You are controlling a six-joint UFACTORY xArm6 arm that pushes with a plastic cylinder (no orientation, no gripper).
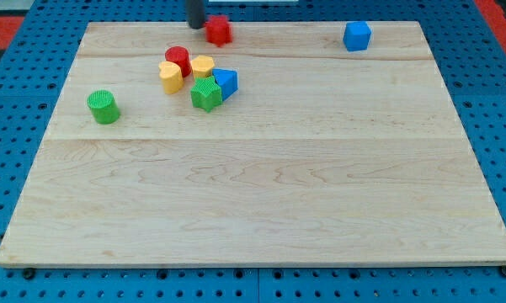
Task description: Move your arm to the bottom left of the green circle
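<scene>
The green circle (103, 107), a short green cylinder, stands alone near the board's left edge. My tip (196, 25) is at the view's top, just left of a red block (218, 30), far up and to the right of the green circle. The rod comes down from the top edge of the view.
A cluster lies right of the green circle: a red cylinder (178, 60), two yellow blocks (170, 77) (203, 67), a green star-like block (206, 94) and a blue block (226, 82). A blue cube (357, 36) sits at the top right. The wooden board (261, 202) lies on a blue pegboard.
</scene>
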